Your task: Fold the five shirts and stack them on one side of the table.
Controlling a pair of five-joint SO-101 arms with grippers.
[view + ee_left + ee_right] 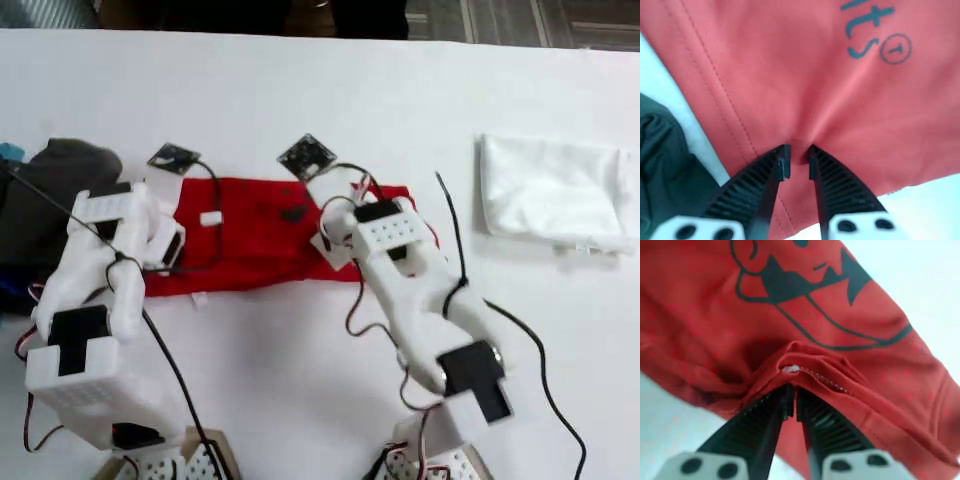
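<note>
Between the closed tips of the left gripper (798,161), a small ridge of the red shirt (830,90) is pinched, and the cloth puckers toward the jaws. The right gripper (793,401) is likewise clamped on a bunched fold of the same shirt, near its dark printed figure. Seen from above, the red shirt lies spread across the middle of the table (300,90), with one arm at each end. A folded white shirt (555,195) lies well apart on the right side. A dark heap of cloth (50,195) sits at the left edge, just beside the red shirt.
</note>
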